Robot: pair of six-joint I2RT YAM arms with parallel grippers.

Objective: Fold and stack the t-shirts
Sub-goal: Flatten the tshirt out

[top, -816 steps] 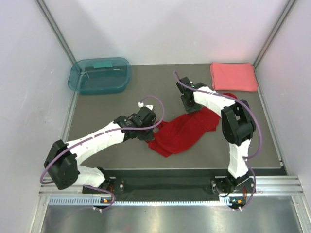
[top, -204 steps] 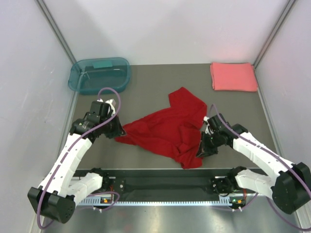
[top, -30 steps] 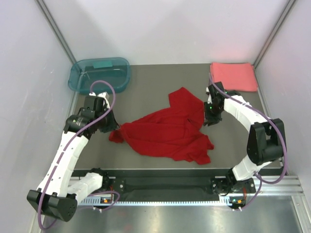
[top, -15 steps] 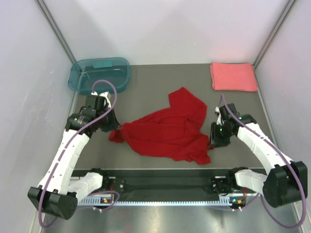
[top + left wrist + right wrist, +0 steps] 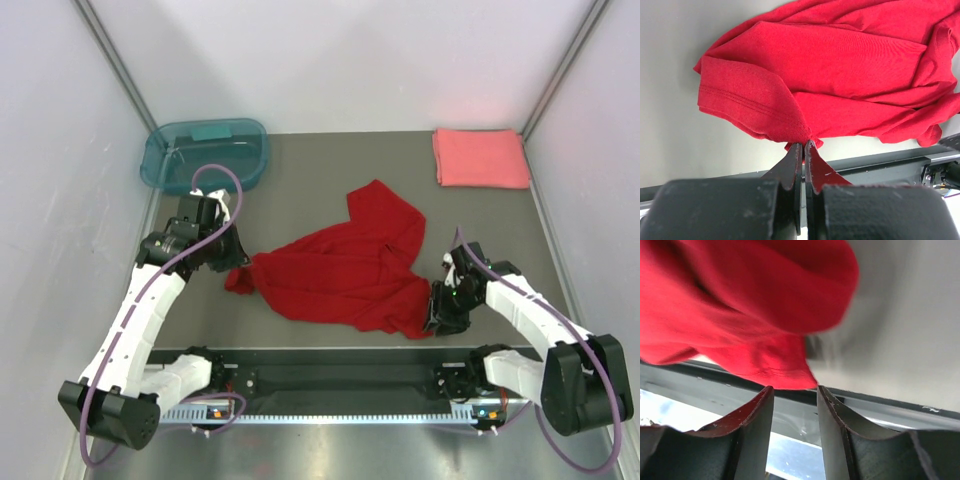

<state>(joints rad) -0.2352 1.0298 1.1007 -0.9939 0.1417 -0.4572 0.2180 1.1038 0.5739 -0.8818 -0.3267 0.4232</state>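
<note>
Within the last second the right gripper (image 5: 437,316) has swung from the far right lobe of the deep red t-shirt (image 5: 345,270) down to its near right corner, close to the table's near edge. Its jaws stand parted with nothing between them; in the right wrist view the shirt's hem hangs just beyond the fingertips (image 5: 765,395), over the dark rail (image 5: 340,378) along that edge. The shirt lies spread and rumpled across the middle of the table (image 5: 320,170), one lobe reaching toward the far side. At its left tip the left gripper (image 5: 233,270) is pinched tight on a small fold of the sleeve hem (a sliver of red shows between the pressed fingers in the left wrist view). Bare table runs left of that tip and beyond the shirt. At the far left corner sits the teal tub (image 5: 205,155); at the far right corner the coral-pink t-shirt (image 5: 480,157) lies folded square, well apart from the red one.
</note>
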